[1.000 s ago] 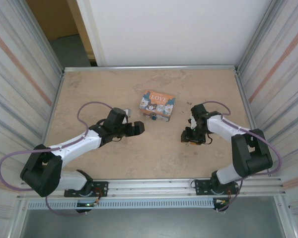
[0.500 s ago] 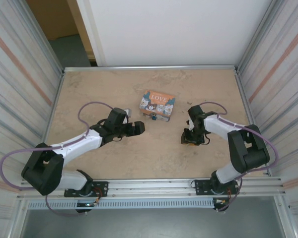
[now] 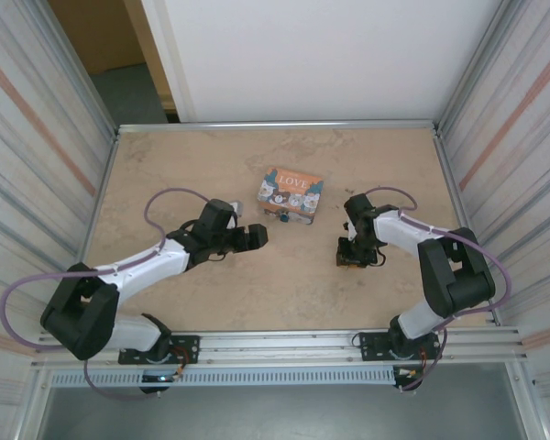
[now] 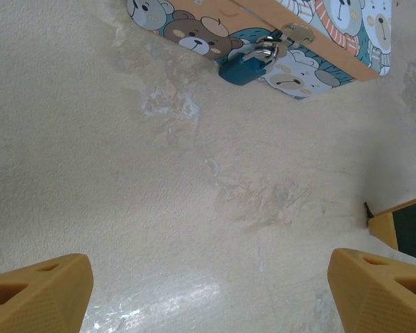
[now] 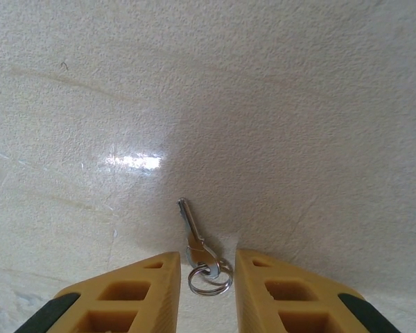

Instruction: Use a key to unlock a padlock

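Note:
The tiny dark teal padlock (image 4: 246, 64) hangs by its silvery shackle from the clasp of the orange "LOVE" box (image 4: 319, 48); from above, the padlock (image 3: 281, 218) is at the box's near edge. My left gripper (image 4: 208, 267) is open wide over bare table short of the padlock, and from above the left gripper (image 3: 255, 236) is to the box's lower left. A small silver key (image 5: 192, 232) on a ring (image 5: 210, 279) lies flat on the table. My right gripper (image 5: 206, 258) is open, its fingers either side of the key's head without touching it. From above, the right gripper (image 3: 348, 258) points down at the table.
The box (image 3: 291, 191) sits mid-table between the two arms. Corrugated metal walls close in the left and right sides, and a raised rail (image 3: 275, 125) runs along the table's far edge. An orange part with a dark patch (image 4: 402, 225) juts in at the left wrist view's right edge.
The right arm has settled lower over the key. The left arm has barely moved.

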